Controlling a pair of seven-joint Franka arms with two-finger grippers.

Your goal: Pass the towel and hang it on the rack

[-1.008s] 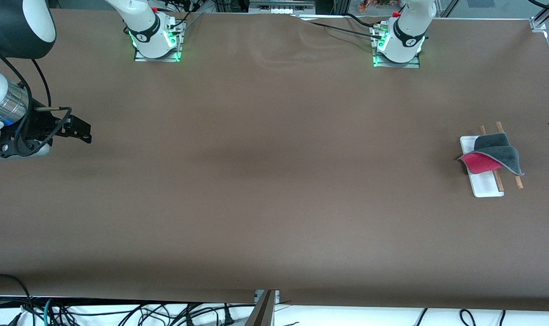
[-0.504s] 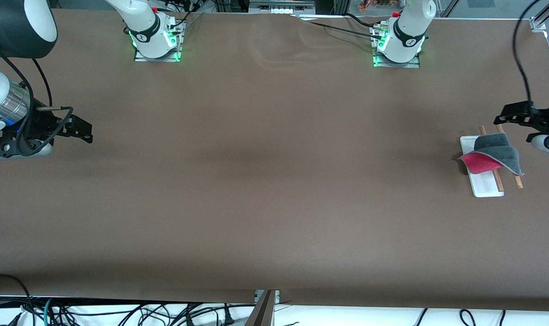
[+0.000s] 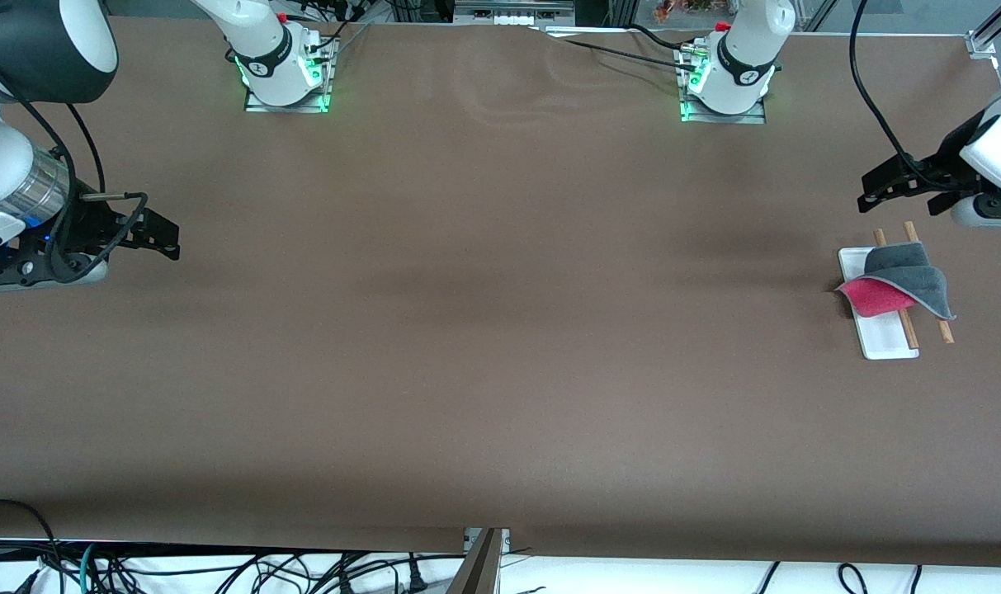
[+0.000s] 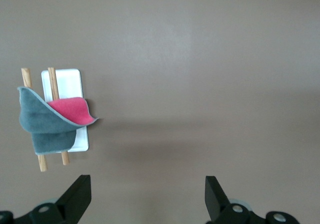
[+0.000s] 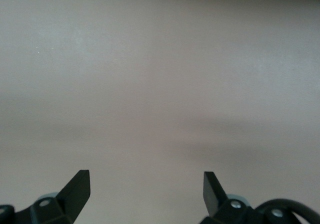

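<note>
Left gripper, front view: the left gripper is being held in the air at the left arm's end of the table, above the brown surface just beside the rack's rod ends; nothing is being gripped.
Right gripper, front view: the right gripper is being kept over the right arm's end of the table, well apart from the rack; nothing is being carried.
Towel, front view: the towel is being borne by the rack, draped over both rods, grey face up, with a pink-red flap showing toward the table's middle.
Rack, front view: its white base is lying on the table, the rods running along it.
Left wrist view: the left gripper is being held spread wide, its fingers well apart and empty; the towel is being seen hanging across the rods over the white base.
Right wrist view: the right gripper is being held spread wide, its fingers empty over bare table.
</note>
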